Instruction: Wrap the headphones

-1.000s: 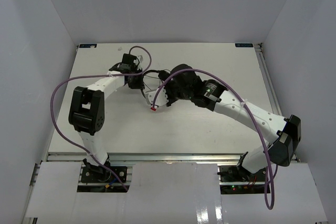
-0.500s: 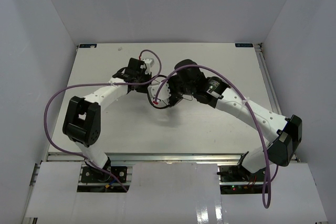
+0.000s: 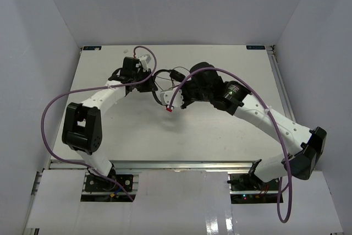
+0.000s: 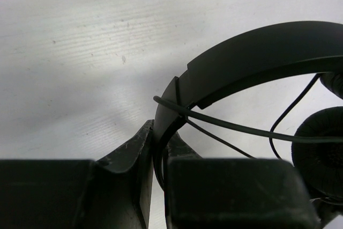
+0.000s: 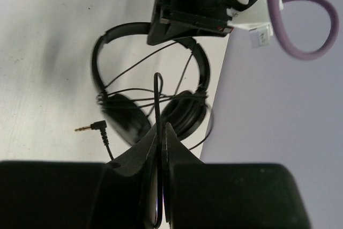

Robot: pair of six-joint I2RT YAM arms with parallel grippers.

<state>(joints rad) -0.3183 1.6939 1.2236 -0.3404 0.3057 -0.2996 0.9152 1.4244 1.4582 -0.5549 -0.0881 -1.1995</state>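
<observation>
The black headphones [image 5: 124, 31] are held up between my two grippers at the middle back of the table [image 3: 231, 64]. My left gripper [image 4: 159, 133] is shut on the thin headband [image 4: 257, 57], and one padded earcup [image 4: 321, 154] hangs at the right. My right gripper [image 5: 162, 128] is shut on the thin black cord [image 5: 156, 87], just below the two earcups [image 5: 126, 119]. Cord loops cross the headband and earcups. The cord's gold jack plug [image 5: 90, 127] hangs free at the left. In the top view the left gripper [image 3: 146, 80] and right gripper [image 3: 171, 103] are close together around the headphones [image 3: 163, 73].
Thick purple robot cables [image 3: 55, 103] arc over both arms. White walls enclose the table on the left, back and right. The left gripper's body [image 5: 193, 4] fills the top of the right wrist view.
</observation>
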